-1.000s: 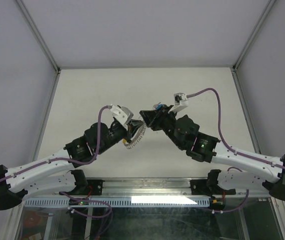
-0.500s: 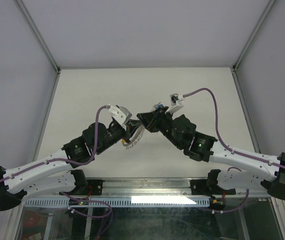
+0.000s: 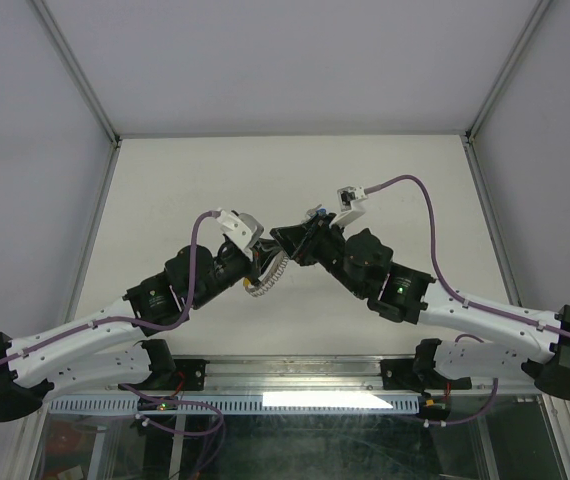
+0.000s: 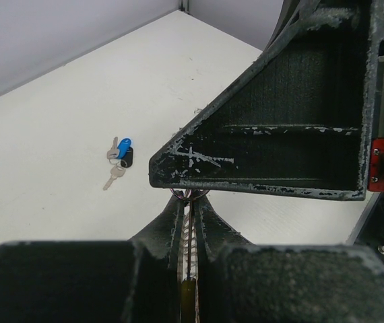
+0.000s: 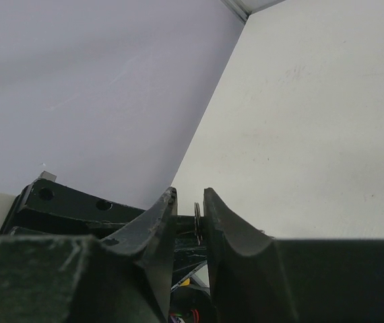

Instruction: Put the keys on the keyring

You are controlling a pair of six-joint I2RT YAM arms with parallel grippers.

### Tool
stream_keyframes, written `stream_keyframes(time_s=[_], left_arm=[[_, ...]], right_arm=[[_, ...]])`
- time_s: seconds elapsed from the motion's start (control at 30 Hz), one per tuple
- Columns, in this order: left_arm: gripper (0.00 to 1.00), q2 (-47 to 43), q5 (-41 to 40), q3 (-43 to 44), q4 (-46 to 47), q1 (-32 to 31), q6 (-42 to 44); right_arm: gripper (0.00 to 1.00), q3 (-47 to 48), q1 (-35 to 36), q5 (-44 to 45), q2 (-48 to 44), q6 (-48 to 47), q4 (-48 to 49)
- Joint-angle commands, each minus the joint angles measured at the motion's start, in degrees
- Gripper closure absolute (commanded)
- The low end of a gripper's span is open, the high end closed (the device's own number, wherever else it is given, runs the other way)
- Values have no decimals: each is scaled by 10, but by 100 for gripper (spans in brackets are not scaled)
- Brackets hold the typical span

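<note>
One keyring [image 3: 270,268] sits clamped in the left jaws, keys [image 4: 118,156] apart

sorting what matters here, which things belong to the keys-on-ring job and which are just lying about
Job in hand:
- the keyring, pinched in the left gripper
- the keys, loose on the table
- the right gripper, close by the left one

Lying about:
- nothing loose in view; only the arms' purple cables

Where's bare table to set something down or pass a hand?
Free: table from the keys back to the rear wall, plus the margins outside each arm. Crowded: centre, where left gripper, right gripper and keyring meet.
</note>
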Motion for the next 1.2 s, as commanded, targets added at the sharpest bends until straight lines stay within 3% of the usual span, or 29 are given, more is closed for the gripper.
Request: stream_keyframes(time_s=[0.0,0.27,0.4,0.5,0.6,0.77,1.17], left_arm=[[100,-8,-15,34,25,1,0],[100,-5,-24,40,22,1,1],[100,-5,-29,41,20,1,1],[100,-4,-28,42,20,1,1],[99,-6,-17,43,18,1,2],[86,-16,15,33,17,1,9],[83,-14,67,24,10,1,20]], right_arm=[[76,29,1,-1,-3,4,9],[79,32,1,-6,2,14,-4],[86,33,1,-7,5,19,-8],[100,35,1,-8,7,19,-9],[100,45,1,-12,10,14,-15],[100,59,1,-12,8,5,-28],[100,63,1,-7,1,0,-24]])
